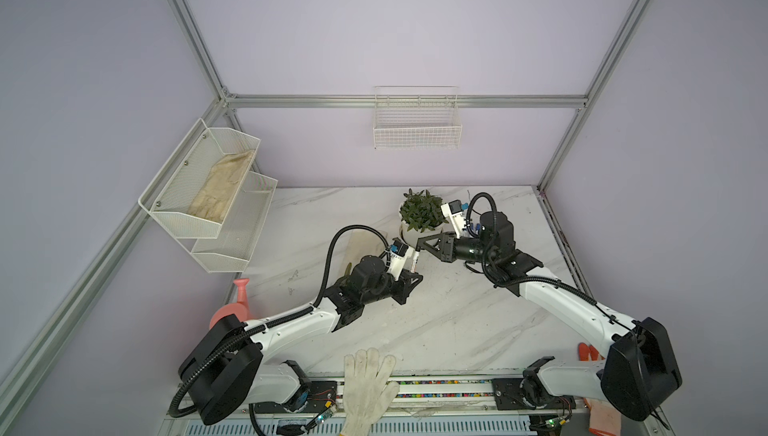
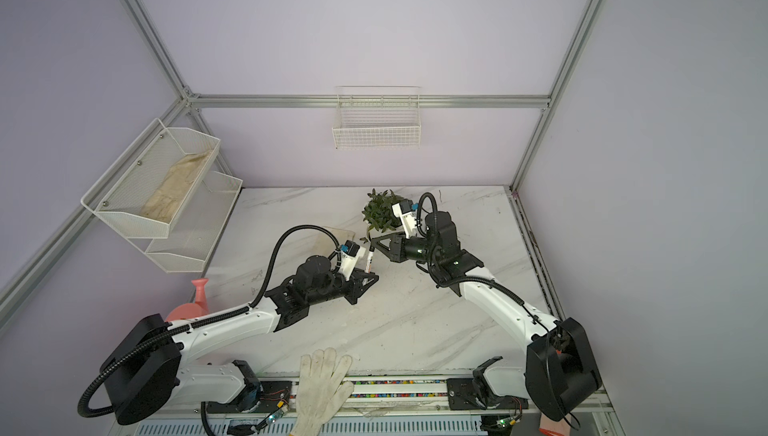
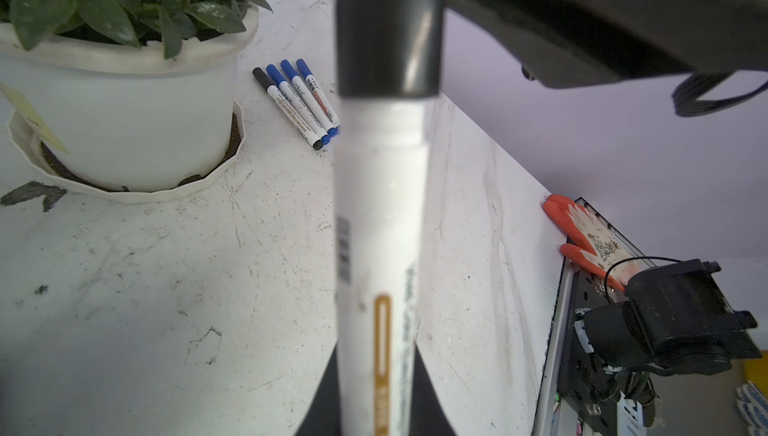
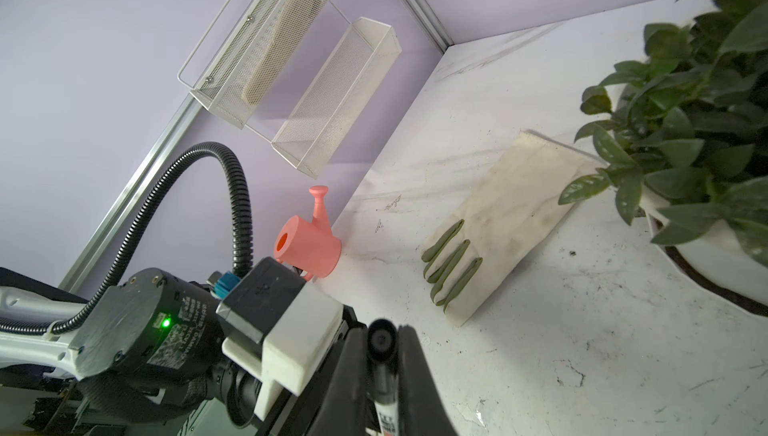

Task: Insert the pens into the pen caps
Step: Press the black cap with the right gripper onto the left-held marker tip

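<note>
My left gripper (image 3: 376, 396) is shut on a white-barrelled pen (image 3: 380, 247) and holds it raised off the table, as both top views show (image 1: 414, 261) (image 2: 369, 259). A black pen cap (image 3: 388, 39) sits over the pen's far end and hides the tip. My right gripper (image 4: 382, 342) is shut on that cap (image 4: 381, 336), and it meets the left gripper (image 1: 409, 278) from the right (image 1: 422, 243). Several capped pens (image 3: 299, 101), blue and black, lie side by side on the table next to the plant pot.
A white plant pot (image 1: 419, 214) stands just behind both grippers. A pale cloth glove with three olive strips (image 4: 507, 214) lies to its left. A pink watering can (image 1: 235, 305), a white glove (image 1: 370, 388), an orange glove (image 3: 582, 234) and wall racks (image 1: 208, 189) line the edges.
</note>
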`<state>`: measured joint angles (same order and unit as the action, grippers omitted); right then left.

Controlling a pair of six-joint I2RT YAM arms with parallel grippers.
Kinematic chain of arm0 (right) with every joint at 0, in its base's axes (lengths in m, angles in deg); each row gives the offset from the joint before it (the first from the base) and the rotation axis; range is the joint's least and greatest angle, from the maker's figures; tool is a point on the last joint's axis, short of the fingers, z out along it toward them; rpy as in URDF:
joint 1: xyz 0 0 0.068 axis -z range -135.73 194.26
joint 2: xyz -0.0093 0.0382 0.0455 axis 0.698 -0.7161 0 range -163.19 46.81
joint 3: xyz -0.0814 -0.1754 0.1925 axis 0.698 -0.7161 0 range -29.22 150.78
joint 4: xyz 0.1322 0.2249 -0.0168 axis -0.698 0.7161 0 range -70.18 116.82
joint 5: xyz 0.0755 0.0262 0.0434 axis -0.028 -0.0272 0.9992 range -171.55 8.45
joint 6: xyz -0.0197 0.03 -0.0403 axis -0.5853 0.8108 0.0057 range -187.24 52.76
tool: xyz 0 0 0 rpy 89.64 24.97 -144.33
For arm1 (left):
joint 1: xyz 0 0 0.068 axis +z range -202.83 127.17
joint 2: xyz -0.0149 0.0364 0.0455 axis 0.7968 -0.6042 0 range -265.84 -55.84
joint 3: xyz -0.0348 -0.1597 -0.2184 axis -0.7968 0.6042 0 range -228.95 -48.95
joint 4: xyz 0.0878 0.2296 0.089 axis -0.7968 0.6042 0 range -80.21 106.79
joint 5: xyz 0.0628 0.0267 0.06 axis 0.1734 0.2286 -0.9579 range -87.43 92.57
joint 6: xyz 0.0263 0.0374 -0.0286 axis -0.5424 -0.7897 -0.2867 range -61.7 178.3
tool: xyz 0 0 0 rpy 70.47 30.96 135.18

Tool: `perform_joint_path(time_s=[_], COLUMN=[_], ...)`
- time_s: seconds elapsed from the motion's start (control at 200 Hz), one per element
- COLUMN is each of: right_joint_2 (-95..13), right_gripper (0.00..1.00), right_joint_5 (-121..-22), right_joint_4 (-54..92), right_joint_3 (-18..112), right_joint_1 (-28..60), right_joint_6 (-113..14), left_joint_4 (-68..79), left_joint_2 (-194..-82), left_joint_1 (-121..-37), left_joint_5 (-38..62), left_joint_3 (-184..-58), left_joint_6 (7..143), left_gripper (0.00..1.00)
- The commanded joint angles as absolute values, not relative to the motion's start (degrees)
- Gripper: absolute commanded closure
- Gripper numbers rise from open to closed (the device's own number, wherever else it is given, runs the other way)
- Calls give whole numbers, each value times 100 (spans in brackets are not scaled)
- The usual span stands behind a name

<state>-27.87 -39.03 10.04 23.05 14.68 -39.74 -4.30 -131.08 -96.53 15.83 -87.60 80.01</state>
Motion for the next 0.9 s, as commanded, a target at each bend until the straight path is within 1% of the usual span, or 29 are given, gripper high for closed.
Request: perform_joint_path(time_s=[0.0, 0.39, 0.52, 0.74, 0.765, 0.83, 0.895], right_joint_2=[-2756, -2783, -2732, -2646, -2643, -2614, -2535], right_gripper=[100, 100, 94, 89, 86, 74, 66], right_joint_5=[-2938, -3199, -3365, -3772, -3777, -3941, -4202], right_joint_4=[2069, 2812, 2896, 2904, 2905, 2931, 2950], right_joint_3=[2211, 2368, 2461, 2860, 2913, 3024, 3131], right_joint_1=[1315, 1289, 1282, 1287, 1283, 1287, 1293], right_joint_6=[-4247, -4796, -4900, -4958, -4960, -4932, -4933], left_joint_4=[-1205, -1574, -1610, -1597, -1588, -1545, -1461], left_joint_2=[-13116, -13169, -13177, -13234, -13226, -13213, -13204], left_joint_1=[-9491, -9562, -9622, -9845, -9873, -9956, -10037], left_joint_5=[955, 1058, 1066, 1102, 1093, 1092, 1125], left_joint_3=[-9509, -9597, -9600, -9365, -9332, -9264, -9205], left_joint_6=[7856, 7448, 7337, 7162, 7145, 7100, 7089], left_gripper=[100, 100, 100, 100, 100, 100, 100])
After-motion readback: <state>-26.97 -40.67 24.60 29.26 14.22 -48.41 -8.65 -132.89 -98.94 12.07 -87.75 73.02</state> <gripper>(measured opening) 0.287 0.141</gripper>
